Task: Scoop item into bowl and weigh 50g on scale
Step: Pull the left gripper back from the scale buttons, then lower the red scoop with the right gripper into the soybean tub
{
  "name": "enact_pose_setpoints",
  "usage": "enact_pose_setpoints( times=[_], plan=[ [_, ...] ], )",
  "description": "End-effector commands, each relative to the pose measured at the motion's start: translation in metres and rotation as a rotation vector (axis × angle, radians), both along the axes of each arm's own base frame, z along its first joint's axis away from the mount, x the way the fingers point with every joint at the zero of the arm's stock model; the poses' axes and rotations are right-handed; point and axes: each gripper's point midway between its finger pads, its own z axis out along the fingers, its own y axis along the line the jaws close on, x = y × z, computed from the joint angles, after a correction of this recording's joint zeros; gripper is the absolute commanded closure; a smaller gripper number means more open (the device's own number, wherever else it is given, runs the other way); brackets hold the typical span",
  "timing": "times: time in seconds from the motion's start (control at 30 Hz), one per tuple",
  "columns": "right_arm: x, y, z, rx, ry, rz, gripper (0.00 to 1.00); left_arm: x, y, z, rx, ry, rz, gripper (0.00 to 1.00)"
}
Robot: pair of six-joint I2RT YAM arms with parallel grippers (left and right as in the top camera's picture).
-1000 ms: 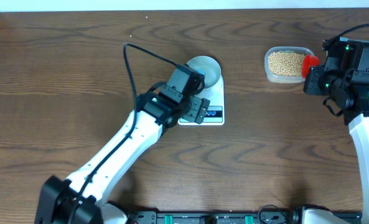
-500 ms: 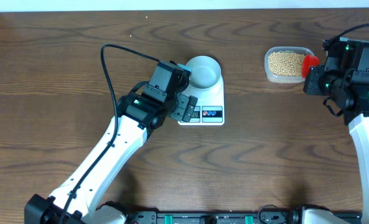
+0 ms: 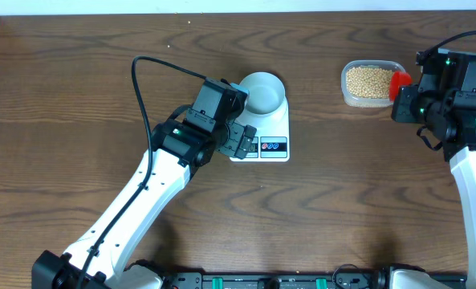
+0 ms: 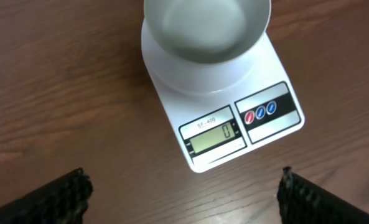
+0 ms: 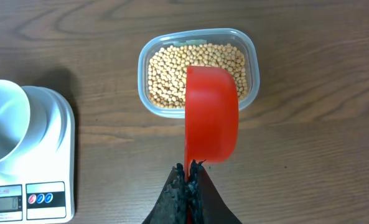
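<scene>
The white bowl stands empty on the white scale, whose display reads 0. The tan beans fill a clear plastic tub at the back right. My left gripper is open and empty, just left of the scale's display end; its fingers show at the bottom corners of the left wrist view. My right gripper is shut on the handle of a red scoop, held over the near edge of the tub. The bowl and scale show at the left there.
The brown wooden table runs to a pale wall at the back. A black cable loops off the left arm. A black rail lies along the front edge.
My left gripper drew back to the left off the scale, uncovering the bowl and the display, then held still. The right arm and the scoop have not moved.
</scene>
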Motion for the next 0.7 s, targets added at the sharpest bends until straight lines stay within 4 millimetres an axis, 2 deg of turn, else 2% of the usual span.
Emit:
enact_pose_setpoints(
  times=[0.0, 0.37, 0.5, 0.67],
  plan=[
    [0.002, -0.003, 0.005, -0.008, -0.007, -0.003, 0.99, 0.002, 0.002, 0.01, 0.001, -0.028, -0.003, 0.02],
    [0.006, 0.002, 0.004, 0.042, 0.014, -0.015, 0.99, 0.003, 0.002, 0.01, 0.001, -0.029, -0.003, 0.02],
    [0.02, 0.0, 0.011, 0.046, 0.055, -0.017, 0.99, 0.002, 0.002, 0.01, 0.001, -0.028, -0.003, 0.02],
    [0.047, -0.009, 0.014, 0.03, 0.094, -0.031, 0.99, 0.002, 0.002, 0.01, 0.002, -0.028, -0.003, 0.02]
  ],
)
